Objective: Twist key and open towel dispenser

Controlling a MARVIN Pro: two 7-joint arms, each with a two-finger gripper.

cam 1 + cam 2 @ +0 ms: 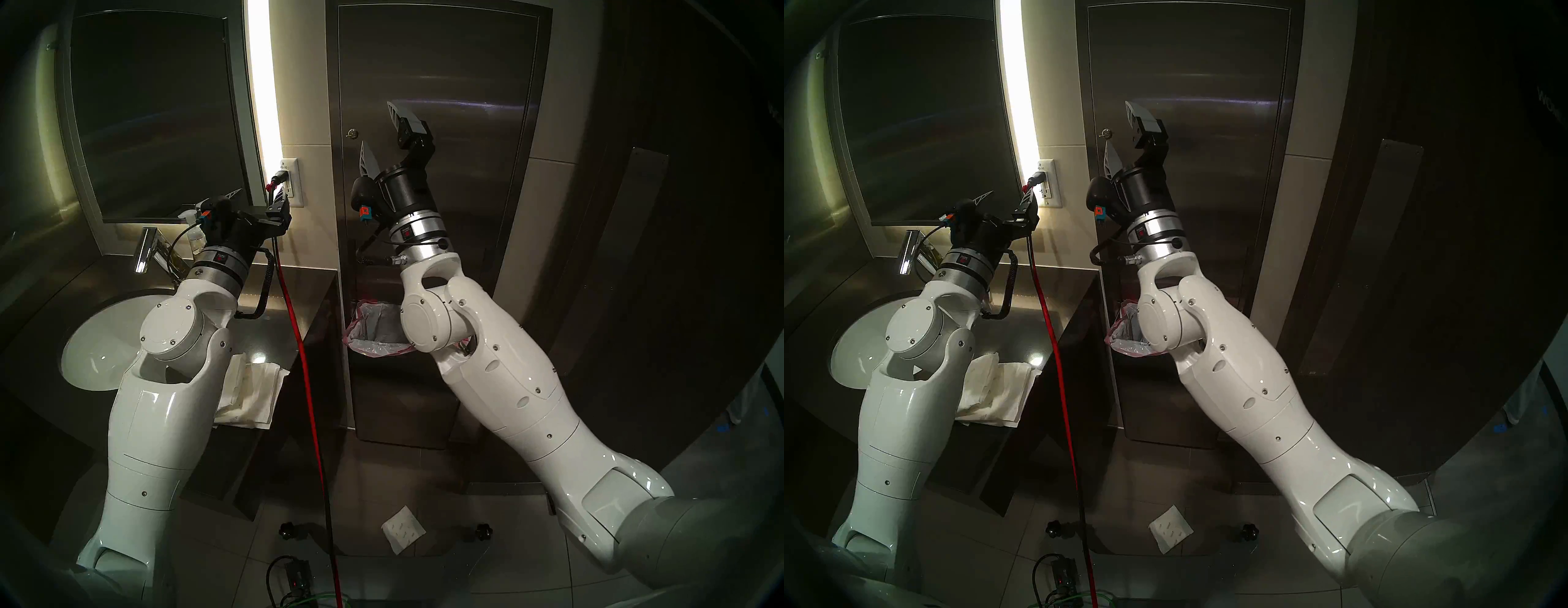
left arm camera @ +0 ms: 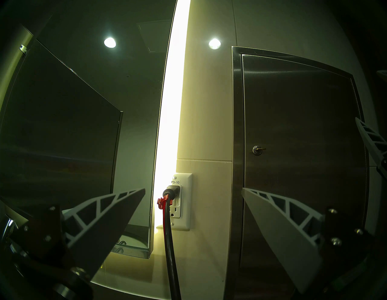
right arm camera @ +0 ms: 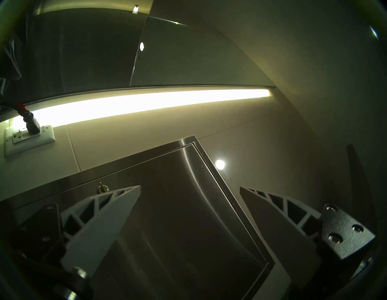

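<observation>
The towel dispenser is a tall brushed-steel wall cabinet, and its door panel is shut. A small brass key sticks out of the round silver lock at the door's left edge. The key also shows in the left wrist view and the right wrist view. My right gripper is open and empty in front of the door, just right of the key and not touching it. Its lower finger shows just below the lock in the right wrist view. My left gripper is open and empty over the counter, facing the wall outlet.
A red-and-black cable runs from the wall outlet down to the floor between my arms. A steel waste bin with a pink-edged liner sits below the dispenser. To the left are a mirror, a sink and folded paper towels.
</observation>
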